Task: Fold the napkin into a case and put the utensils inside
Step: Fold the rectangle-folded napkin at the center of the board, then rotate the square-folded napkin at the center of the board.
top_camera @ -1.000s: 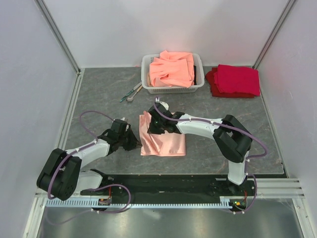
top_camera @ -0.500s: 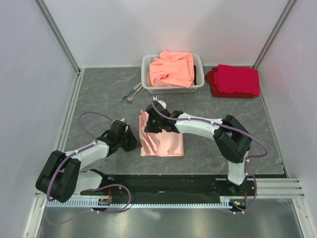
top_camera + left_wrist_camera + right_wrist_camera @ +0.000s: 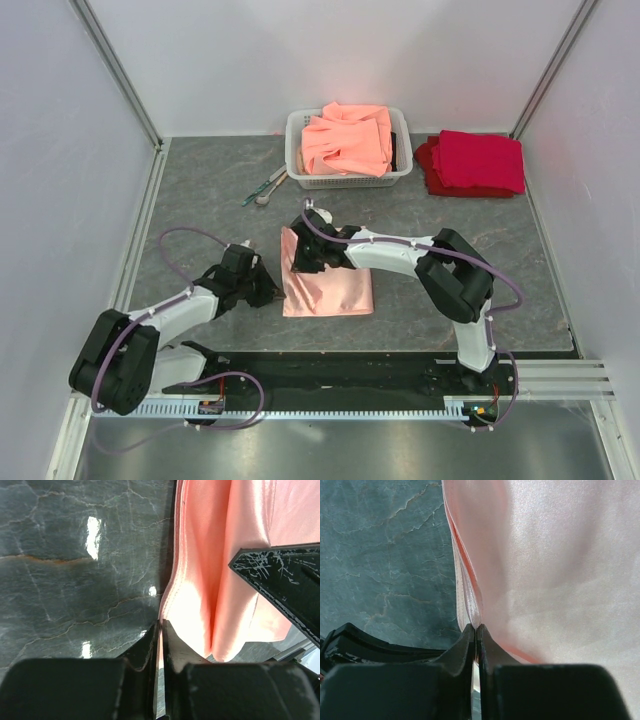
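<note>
While both my hands work at the napkin [image 3: 335,288], each is clenched on its cloth. My left hand [image 3: 272,292] has its fingers nearly together, pinching the napkin's left hem right at the tips, as the left wrist view shows. My right hand [image 3: 300,262] is likewise shut on a thin doubled edge about midway along the napkin's left side; a sliver of pink shows between the fingers in the right wrist view. The napkin lies folded as a rough rectangle on the grey tabletop [image 3: 200,190], at the middle and just in front of my arms.

The utensils [image 3: 265,187] lie together on the tabletop beyond the napkin and to its left, well apart from it. Just right of them stands a white basket [image 3: 295,130] heaped with orange-salmon cloths [image 3: 345,140]. A pile of red cloths [image 3: 475,162] sits beside the basket on the right. Nothing lies between my hands and the napkin.

Compared with a second ago, my right hand has shifted a little to the left, its elbow has swung inward, and the napkin's right edge has drawn in slightly. My left hand has barely moved.
</note>
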